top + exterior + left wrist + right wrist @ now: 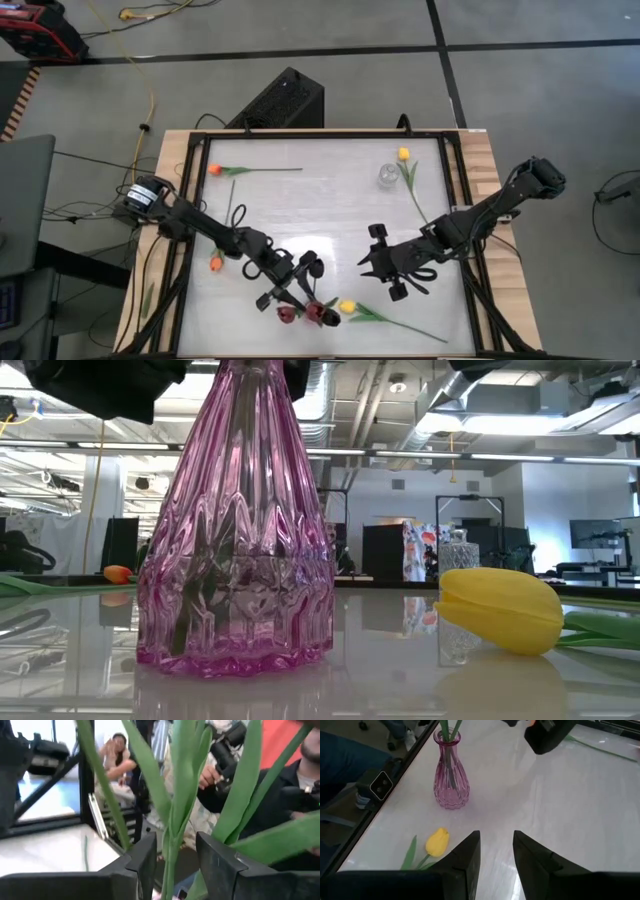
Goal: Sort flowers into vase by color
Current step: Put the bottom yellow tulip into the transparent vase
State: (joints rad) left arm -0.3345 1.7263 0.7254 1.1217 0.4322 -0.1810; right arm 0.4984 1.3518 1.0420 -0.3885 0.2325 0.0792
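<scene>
A: Vase (450, 770), pink glass, near bench edge, green stems already in it. Left hand (172, 865) above it, fingers set narrowly around stems, not plainly clamped.

B: What's left?

A: Yellow tulip (437, 842) lies just beside the vase; right hand (496, 852) open, empty. Orange tulips (214, 170) lie farther off; another yellow (404, 154) by the clear vase (388, 177).

B: Surroundings?

A: White glossy bench (330, 200); people beyond.

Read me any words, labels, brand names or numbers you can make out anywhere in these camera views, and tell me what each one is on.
No text can be read in any view.
The pink vase, the yellow tulip and the table carry no lettering.
The small plate on the table frame shows a mark, too small to read.
The screens in the room behind are too blurred to read.
</scene>
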